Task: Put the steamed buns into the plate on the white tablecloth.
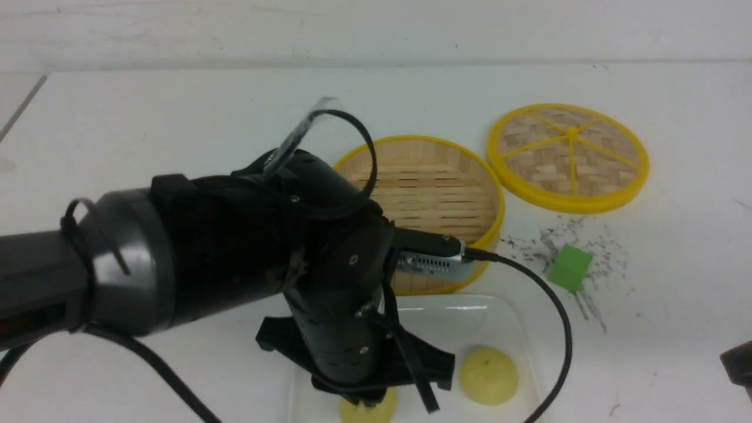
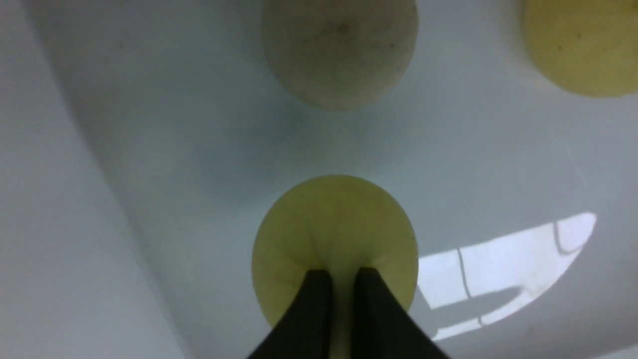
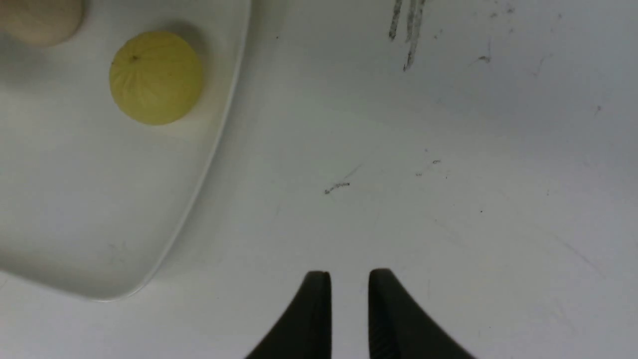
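Note:
Three steamed buns lie in the white plate point(image 1: 506, 320) on the white tablecloth point(image 1: 176, 117). My left gripper point(image 2: 344, 273) reaches down into the plate and is shut on the top of a pale yellow bun point(image 2: 334, 219), which rests on the plate floor. In the front view the arm hides only the back edge of this bun point(image 1: 369, 413). An off-white bun point(image 2: 339, 50) and a second yellow bun point(image 1: 487, 376) lie apart from it. My right gripper point(image 3: 349, 273) hovers over bare tablecloth beside the plate's rim point(image 3: 219, 144), with a narrow empty gap between its fingers.
The round bamboo steamer basket point(image 1: 429, 194) stands behind the plate with nothing showing inside. Its yellow-rimmed woven lid point(image 1: 567, 155) lies flat to the right of it. A green cube point(image 1: 570, 267) sits among dark scuff marks, right of the basket.

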`<state>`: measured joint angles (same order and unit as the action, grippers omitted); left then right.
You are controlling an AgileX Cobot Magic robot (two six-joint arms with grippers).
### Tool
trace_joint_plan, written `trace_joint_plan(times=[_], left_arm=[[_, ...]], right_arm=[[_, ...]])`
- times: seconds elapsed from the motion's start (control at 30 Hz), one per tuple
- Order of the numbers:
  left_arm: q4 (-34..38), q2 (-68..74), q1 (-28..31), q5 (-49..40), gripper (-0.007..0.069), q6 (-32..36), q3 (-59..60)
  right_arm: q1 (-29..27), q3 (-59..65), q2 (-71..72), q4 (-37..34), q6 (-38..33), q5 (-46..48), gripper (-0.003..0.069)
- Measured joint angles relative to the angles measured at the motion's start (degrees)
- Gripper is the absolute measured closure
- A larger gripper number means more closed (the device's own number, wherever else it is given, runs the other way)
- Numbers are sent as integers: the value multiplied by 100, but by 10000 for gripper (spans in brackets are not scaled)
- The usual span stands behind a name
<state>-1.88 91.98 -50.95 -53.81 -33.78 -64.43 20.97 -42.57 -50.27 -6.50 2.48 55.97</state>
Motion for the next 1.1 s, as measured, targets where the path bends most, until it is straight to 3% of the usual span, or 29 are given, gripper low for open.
trace_joint_plan(times=[0.13,0.27,0.47,0.7,0.83,0.9,1.1], left_arm=[[-88,0,0,51,447,-47,0],[-88,0,0,65,296,-60,0],[-88,0,0,162,214,-60,0],[-95,0,0,335,238,-60,0],[-150,0,0,349,302,-60,0],[-156,0,0,349,320,-60,0],[-190,0,0,349,459,-50,0]], right_arm=[[0,0,0,0,0,0,524],[0,0,145,54,0,88,521],[5,-290,991,243,0,628,521],[5,-674,2479,518,67,1394,531],[5,-682,3635,796,632,1551,652],[5,-625,3922,875,844,1442,669],[5,751,4966,1290,1278,-748,673]])
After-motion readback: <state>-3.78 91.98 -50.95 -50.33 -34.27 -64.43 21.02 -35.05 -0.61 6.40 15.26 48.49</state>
